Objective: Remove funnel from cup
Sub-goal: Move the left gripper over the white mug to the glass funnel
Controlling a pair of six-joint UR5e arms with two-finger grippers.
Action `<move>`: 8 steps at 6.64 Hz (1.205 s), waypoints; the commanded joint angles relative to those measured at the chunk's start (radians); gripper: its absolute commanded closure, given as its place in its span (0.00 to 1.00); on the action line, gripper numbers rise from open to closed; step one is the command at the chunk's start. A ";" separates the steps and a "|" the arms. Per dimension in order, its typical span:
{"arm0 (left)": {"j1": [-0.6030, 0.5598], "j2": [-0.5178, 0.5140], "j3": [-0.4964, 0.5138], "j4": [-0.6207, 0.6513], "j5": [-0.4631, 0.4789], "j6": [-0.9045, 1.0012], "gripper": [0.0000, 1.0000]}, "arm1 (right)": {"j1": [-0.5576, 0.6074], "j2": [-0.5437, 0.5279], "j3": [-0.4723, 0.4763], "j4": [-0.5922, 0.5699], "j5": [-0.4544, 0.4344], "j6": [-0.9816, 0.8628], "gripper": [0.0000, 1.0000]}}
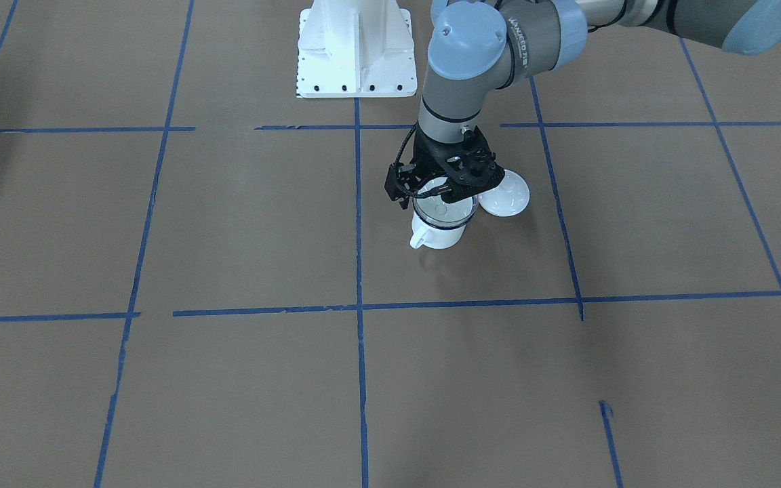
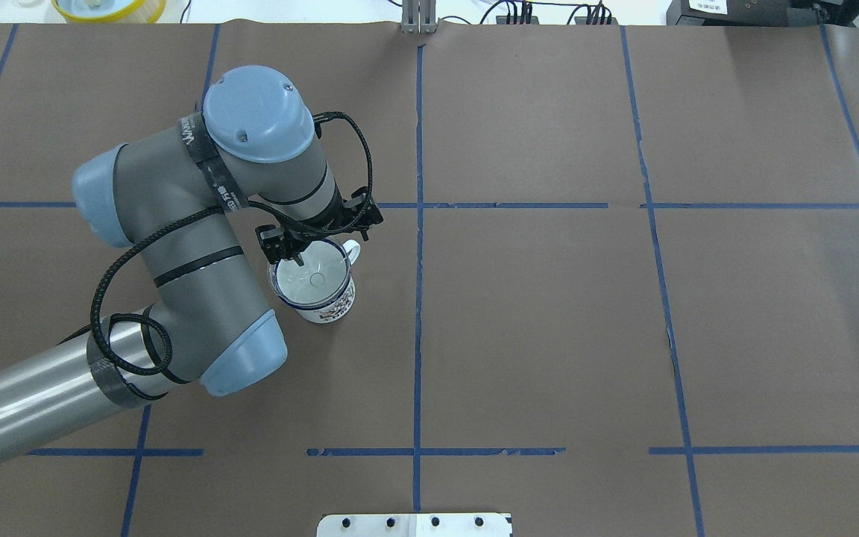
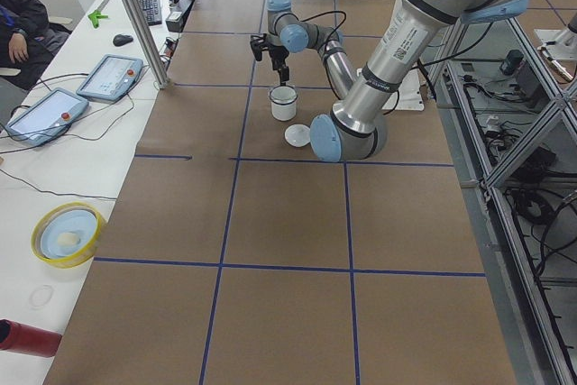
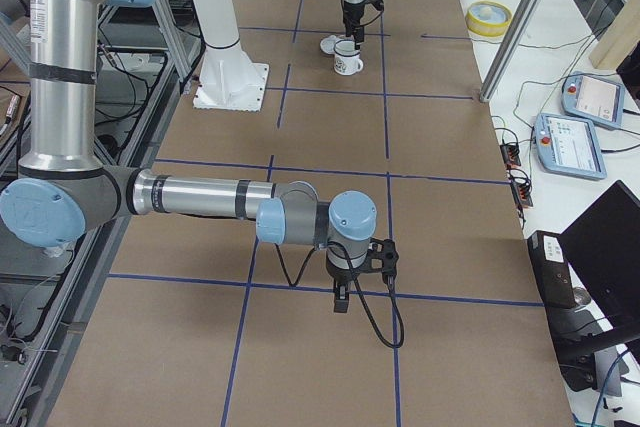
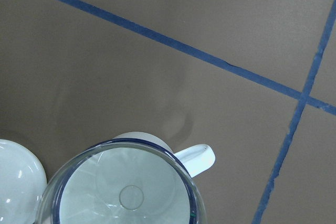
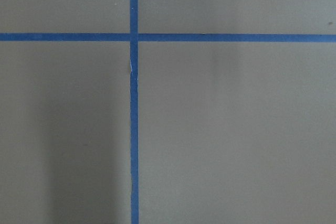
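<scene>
The cup [image 2: 329, 304], a white enamel mug with a dark blue rim, stands on the brown table with its loop handle [image 5: 197, 158] sticking out. The clear funnel [image 2: 314, 277] sits in its mouth; it also shows in the front view [image 1: 446, 213] and the left wrist view [image 5: 123, 192]. My left gripper [image 2: 297, 257] hangs over the funnel's rim on the arm's side, with its dark fingers still above the rim. This gripper is open. My right gripper [image 4: 341, 299] hovers low over bare table far from the cup; it is open.
A white round lid [image 1: 506, 194] lies on the table right beside the cup, touching or nearly touching it. The white robot base [image 1: 355, 47] stands behind. Blue tape lines [image 2: 418, 298] cross the brown table. A yellow bowl [image 3: 65, 233] sits off the table's end.
</scene>
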 commanded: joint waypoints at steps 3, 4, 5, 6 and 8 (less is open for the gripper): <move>0.039 -0.020 0.056 -0.035 0.086 0.038 0.00 | 0.000 0.000 0.000 0.000 0.000 0.000 0.00; 0.041 -0.030 0.072 -0.042 0.088 0.063 0.03 | 0.000 0.000 0.000 0.000 0.000 0.000 0.00; 0.041 -0.030 0.073 -0.045 0.088 0.071 0.06 | 0.000 0.000 0.000 0.000 0.000 0.000 0.00; 0.041 -0.030 0.070 -0.045 0.090 0.071 0.09 | 0.000 0.000 0.000 0.000 0.000 0.000 0.00; 0.041 -0.032 0.067 -0.045 0.090 0.074 0.09 | 0.000 0.000 0.000 0.000 0.000 0.000 0.00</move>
